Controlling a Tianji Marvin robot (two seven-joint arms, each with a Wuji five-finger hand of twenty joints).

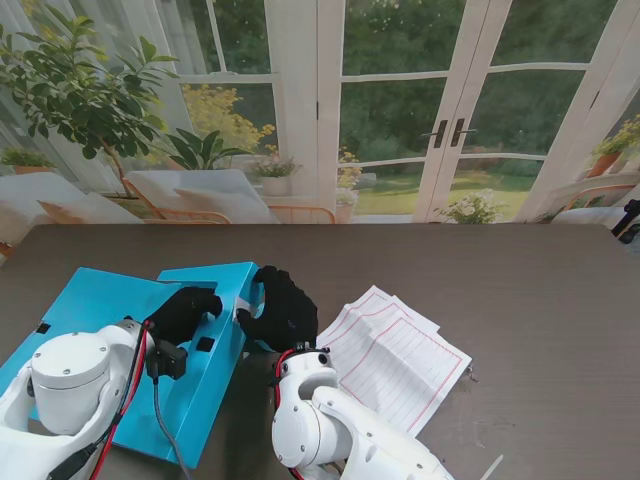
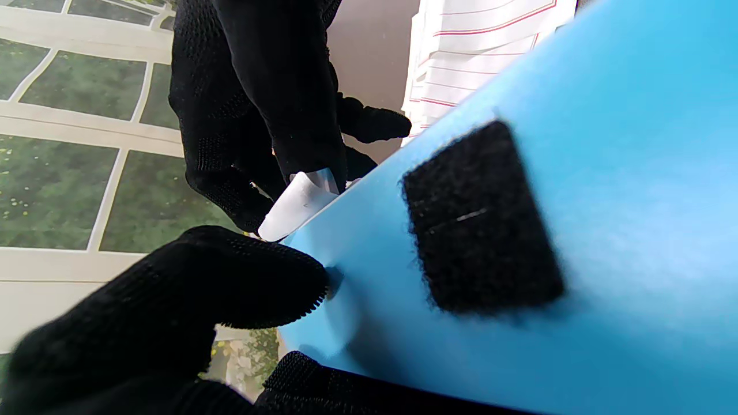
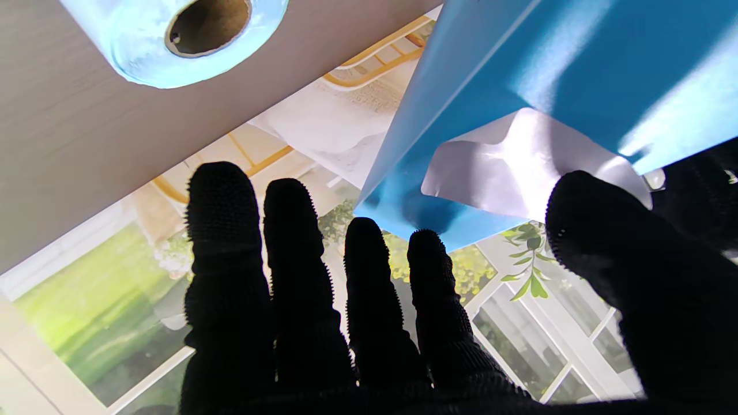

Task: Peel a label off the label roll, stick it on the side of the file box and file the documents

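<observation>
The blue file box (image 1: 100, 300) lies flat and opened out at the left, also seen as the box (image 2: 605, 173) and the box (image 3: 519, 57). My left hand (image 1: 185, 310) grips its right flap, thumb on top, as the left hand (image 2: 190, 288) shows. My right hand (image 1: 283, 308) is at that flap's edge with fingers spread; its thumb presses a white label (image 3: 507, 167) against the blue side. The label (image 2: 294, 204) curls off the edge. The label roll (image 3: 173, 34) lies on the table beneath the right hand (image 3: 346, 300). Lined documents (image 1: 400, 355) lie to the right.
A black velcro patch (image 2: 481, 216) sits on the flap near my left thumb. The dark table (image 1: 540, 290) stretches to the right and far side. A small pale item (image 1: 491, 466) lies near the front right edge.
</observation>
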